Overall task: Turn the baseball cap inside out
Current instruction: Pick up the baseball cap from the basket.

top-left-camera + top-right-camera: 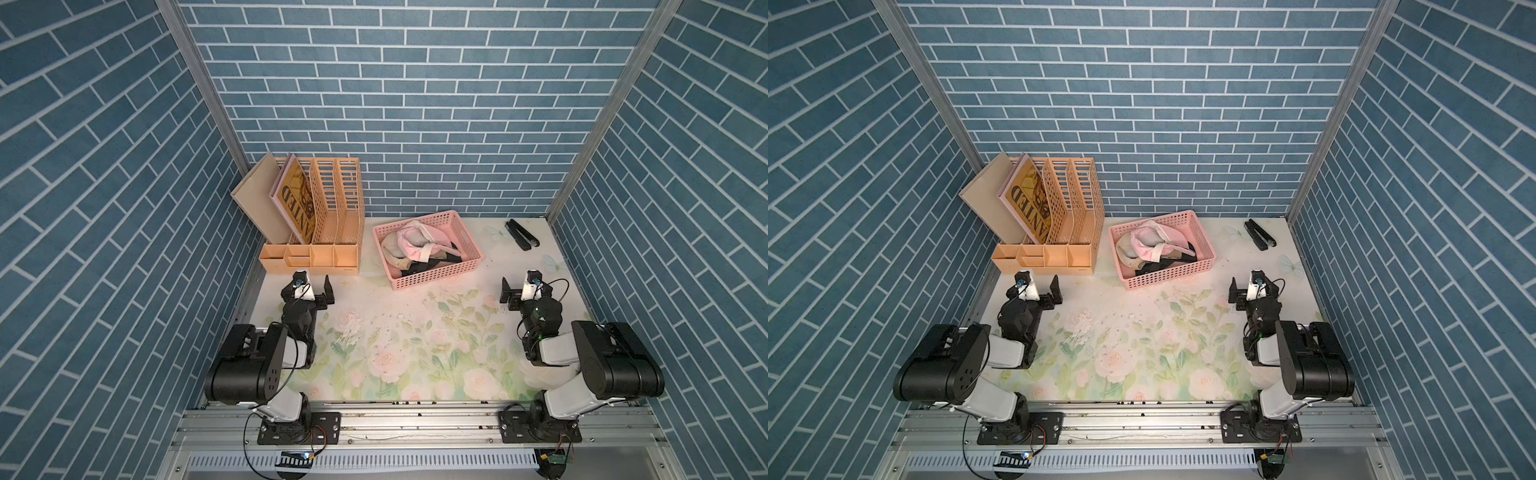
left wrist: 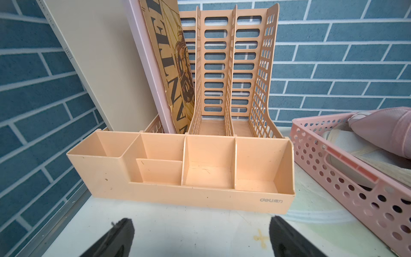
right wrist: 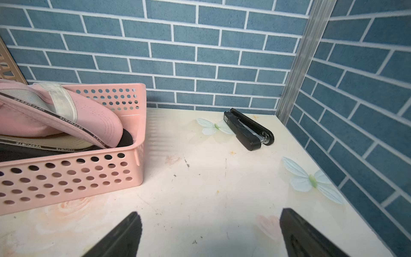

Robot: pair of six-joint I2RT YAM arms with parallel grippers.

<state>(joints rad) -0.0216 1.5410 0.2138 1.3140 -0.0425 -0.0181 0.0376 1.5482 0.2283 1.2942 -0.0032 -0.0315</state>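
The baseball cap [image 1: 415, 240] [image 1: 1152, 241] is pink with a white strap and lies on top of a beige cap and a black one in a pink perforated basket [image 1: 436, 277] [image 1: 1169, 277] at the back of the table. The left wrist view shows the cap [image 2: 382, 131] only at the frame's edge; the right wrist view shows its brim [image 3: 93, 120] over the basket wall [image 3: 66, 175]. My left gripper [image 1: 309, 291] [image 2: 201, 224] is open above the table, facing the organizer. My right gripper [image 1: 524, 291] [image 3: 211, 217] is open and empty, to the right of the basket.
An orange file organizer [image 1: 328, 249] [image 2: 211, 178] with a book and a beige folder stands at the back left, close to the basket. A black stapler [image 1: 521, 235] [image 3: 249, 131] lies at the back right corner. Blue brick walls enclose the flowered table on three sides.
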